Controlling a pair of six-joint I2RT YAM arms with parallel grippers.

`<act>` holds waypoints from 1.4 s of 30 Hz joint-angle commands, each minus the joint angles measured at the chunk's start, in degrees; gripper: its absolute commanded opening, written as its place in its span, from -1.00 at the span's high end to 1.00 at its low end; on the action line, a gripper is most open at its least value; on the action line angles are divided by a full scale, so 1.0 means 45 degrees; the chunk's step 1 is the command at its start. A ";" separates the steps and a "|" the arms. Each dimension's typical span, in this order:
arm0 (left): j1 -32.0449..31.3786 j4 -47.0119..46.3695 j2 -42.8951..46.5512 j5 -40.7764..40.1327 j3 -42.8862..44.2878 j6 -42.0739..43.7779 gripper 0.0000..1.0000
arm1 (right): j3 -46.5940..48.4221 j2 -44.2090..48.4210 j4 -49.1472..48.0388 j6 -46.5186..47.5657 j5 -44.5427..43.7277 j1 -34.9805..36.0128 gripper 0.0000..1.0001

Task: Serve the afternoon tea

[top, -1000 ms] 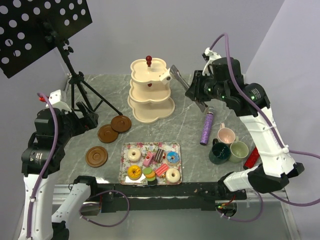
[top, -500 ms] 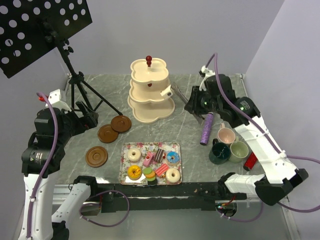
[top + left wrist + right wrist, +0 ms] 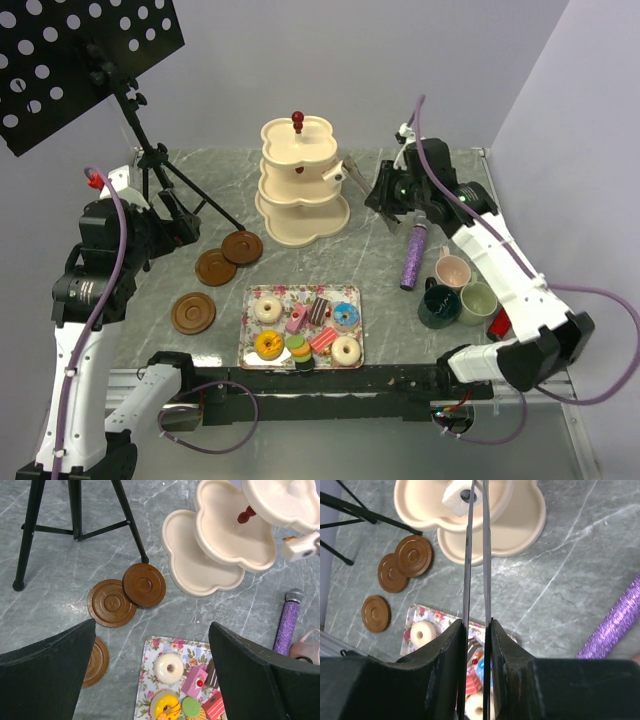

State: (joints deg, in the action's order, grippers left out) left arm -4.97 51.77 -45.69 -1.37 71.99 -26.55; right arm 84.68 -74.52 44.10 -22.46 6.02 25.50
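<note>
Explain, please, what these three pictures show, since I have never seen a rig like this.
These are two robot arms bolted to a grey table, each ending in a two-finger gripper. The wide picture comes from a fixed camera above and behind them. The other two come from cameras on the wrists, so the dark shapes at the bottom are each arm's own fingers. On the table are a cream three-tier stand, three brown saucers, three mugs, a purple microphone, a black music stand, and a floral tray of toy sweets. The left gripper is open and holds nothing. The right gripper is shut on metal tongs, which pinch a small white piece beside the stand.
</note>
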 commanded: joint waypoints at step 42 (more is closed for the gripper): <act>-0.0008 -0.1172 0.0251 -0.0067 -0.0255 -0.0761 -0.99 | -0.0185 -0.0962 -0.2104 0.2256 0.1103 -0.0041 0.00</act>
State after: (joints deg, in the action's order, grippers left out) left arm -4.97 49.10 -45.10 -1.76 70.61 -29.34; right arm 84.97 -85.71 35.00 -14.24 11.60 25.15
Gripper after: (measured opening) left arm 0.994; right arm 0.511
